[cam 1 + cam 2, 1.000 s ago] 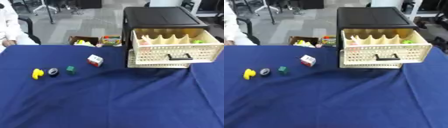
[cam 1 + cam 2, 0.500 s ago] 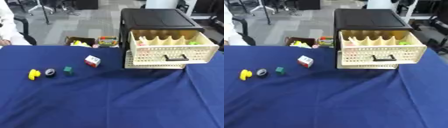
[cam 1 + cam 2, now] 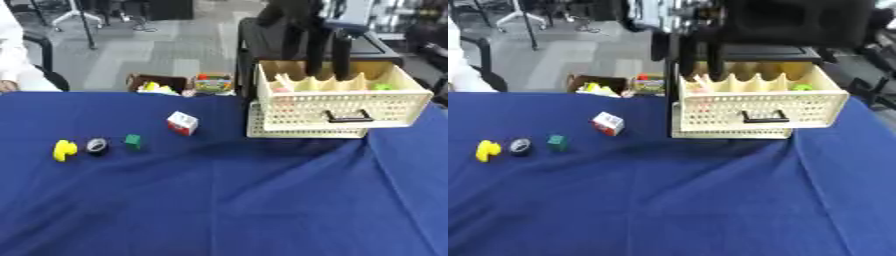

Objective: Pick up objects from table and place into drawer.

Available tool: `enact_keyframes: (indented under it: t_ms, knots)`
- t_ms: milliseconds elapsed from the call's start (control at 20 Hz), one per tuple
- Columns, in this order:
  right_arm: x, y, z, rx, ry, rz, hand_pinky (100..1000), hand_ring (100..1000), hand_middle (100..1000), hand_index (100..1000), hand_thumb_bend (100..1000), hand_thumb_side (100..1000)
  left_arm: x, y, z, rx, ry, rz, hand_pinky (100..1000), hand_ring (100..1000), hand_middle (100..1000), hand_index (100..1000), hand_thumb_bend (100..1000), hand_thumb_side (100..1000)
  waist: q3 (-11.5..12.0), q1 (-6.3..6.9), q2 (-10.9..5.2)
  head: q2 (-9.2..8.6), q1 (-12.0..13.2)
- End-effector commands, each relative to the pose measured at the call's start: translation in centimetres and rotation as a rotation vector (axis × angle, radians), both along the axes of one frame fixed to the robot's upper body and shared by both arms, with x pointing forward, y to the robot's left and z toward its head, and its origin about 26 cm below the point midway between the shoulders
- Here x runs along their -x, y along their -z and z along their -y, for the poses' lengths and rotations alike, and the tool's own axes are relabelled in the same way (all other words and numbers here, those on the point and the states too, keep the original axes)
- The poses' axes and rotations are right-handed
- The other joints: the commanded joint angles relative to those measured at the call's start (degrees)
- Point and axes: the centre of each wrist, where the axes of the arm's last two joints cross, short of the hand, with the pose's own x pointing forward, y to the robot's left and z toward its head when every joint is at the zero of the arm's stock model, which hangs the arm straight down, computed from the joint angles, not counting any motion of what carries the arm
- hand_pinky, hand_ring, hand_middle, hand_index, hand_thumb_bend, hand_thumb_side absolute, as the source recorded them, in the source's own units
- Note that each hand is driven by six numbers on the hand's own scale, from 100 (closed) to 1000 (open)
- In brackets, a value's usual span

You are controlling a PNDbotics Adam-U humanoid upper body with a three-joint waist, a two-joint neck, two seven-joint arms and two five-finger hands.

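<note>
My hand [image 3: 319, 47] hung blurred over the drawer [image 3: 343, 100], grip unclear; the cube [image 3: 182, 123] looked light, graspable by opposite faces

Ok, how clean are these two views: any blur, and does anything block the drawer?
Left eye view: soft blur overall; a dark hand from the top covers part of the drawer. Right eye view: blurrier; the dark mass hides the cabinet top; the yellow piece and cube stay readable.

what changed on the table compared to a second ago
A dark robot hand has come into view from above, fingers hanging over the open drawer; which hand is unclear. The yellow piece, round dark piece, green block and red-white cube stayed put.
</note>
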Motion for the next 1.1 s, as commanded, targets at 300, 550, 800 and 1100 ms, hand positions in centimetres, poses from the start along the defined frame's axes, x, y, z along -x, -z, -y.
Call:
enact_keyframes:
  t_ms: [300,550,800,1100]
  knots:
    - [-0.4,2.3,-2.0,0.262,0.11,-0.334,496,613,663,897,100,1000,0.1,-0.7,0.3,-0.01,0.021,0.013,498,554,546,853,238,825,1.8,0.39,0.58,-1.94,-1.6]
    - [-2.4,5.1,-2.1,0.328,0.14,-0.453,510,625,684,891,100,1000,0.2,-0.4,0.3,-0.004,0.018,0.0,496,550,542,853,233,830,1.6,0.27,1.33,-2.7,-1.7]
    - [-4.6,8.0,-0.8,0.355,0.229,-0.552,520,638,698,887,100,1000,0.3,0.0,0.2,0.003,0.008,-0.014,494,547,540,852,230,833,1.3,0.22,1.8,-3.26,-1.7]
    - [-7.1,11.0,1.9,0.362,0.367,-0.641,526,648,706,880,100,1000,0.4,0.4,0.0,0.014,-0.013,-0.021,492,545,539,852,229,836,1.1,0.12,2.19,-3.7,-1.7]
